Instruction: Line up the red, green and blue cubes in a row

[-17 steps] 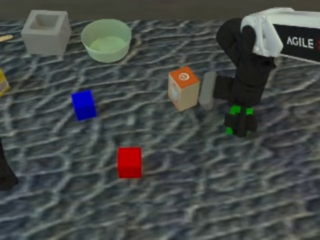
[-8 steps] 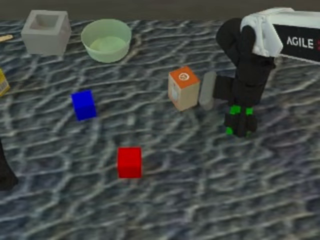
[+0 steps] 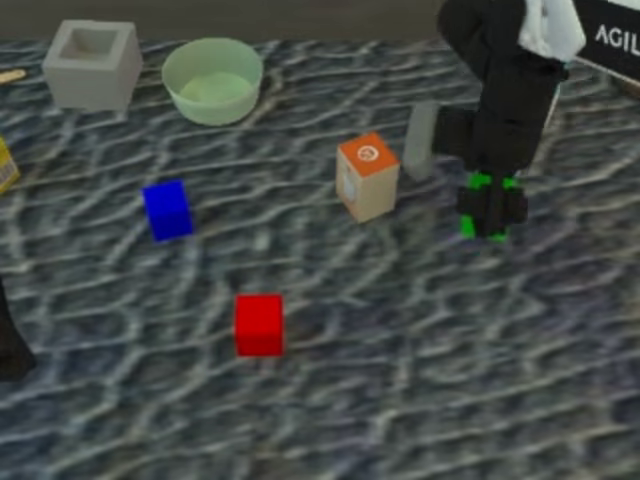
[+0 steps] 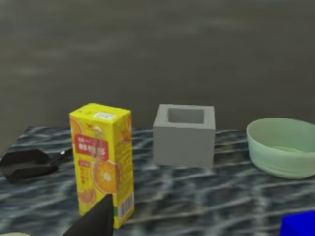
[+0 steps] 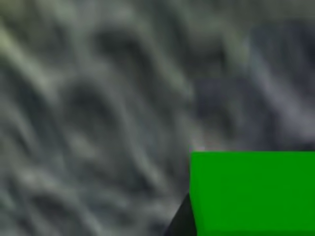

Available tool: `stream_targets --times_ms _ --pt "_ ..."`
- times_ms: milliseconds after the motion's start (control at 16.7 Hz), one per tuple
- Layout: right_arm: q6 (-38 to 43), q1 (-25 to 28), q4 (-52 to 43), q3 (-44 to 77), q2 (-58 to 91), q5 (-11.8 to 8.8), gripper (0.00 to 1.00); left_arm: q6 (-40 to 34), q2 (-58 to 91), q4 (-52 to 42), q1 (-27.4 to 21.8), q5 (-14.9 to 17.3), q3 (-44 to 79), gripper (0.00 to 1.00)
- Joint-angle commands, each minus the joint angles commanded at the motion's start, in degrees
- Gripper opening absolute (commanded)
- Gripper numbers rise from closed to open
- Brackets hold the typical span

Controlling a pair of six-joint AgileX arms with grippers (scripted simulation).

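Observation:
The green cube (image 3: pixel 481 182) is held in my right gripper (image 3: pixel 490 205), which is shut on it at the right of the table, just right of the orange-topped carton. In the right wrist view the green cube (image 5: pixel 253 191) fills the corner, with dark finger beside it and table below. The blue cube (image 3: pixel 167 209) lies at the left of the table. The red cube (image 3: pixel 259 324) lies nearer the front, to the right of the blue one. My left arm (image 3: pixel 8 345) is parked at the left edge, one finger (image 4: pixel 96 221) showing, with the blue cube (image 4: pixel 299 225) nearby.
A beige carton with an orange top (image 3: pixel 367 177) stands mid-table. A grey open box (image 3: pixel 92 63) and a pale green bowl (image 3: pixel 212 80) sit at the back left. A yellow juice carton (image 4: pixel 101 162) stands at the left edge.
My right gripper has moved toward the back of the table, carrying the green cube with it. The red and blue cubes have not moved.

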Motion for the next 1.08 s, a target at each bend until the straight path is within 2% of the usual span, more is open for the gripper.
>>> stream_targets --times_ms 420,600,960,1080 --pt "0.36 0.64 -1.09 0.87 -0.52 0.0 0.0 0.0 0.0 0.0 0.0 0.0 0.0 1.0" --pt "2.24 5.48 -1.52 0.86 -1.26 -0.03 0.0 0.0 0.0 0.0 0.0 0.0 0.0 1.0" --pt "7.63 19.41 -3.01 0.24 -3.29 -0.14 0.0 0.0 0.0 0.0 0.0 0.0 0.0 1.0" --pt "8.62 21.96 -3.22 0.12 -3.76 -0.14 0.0 0.0 0.0 0.0 0.0 0.0 0.0 1.0"
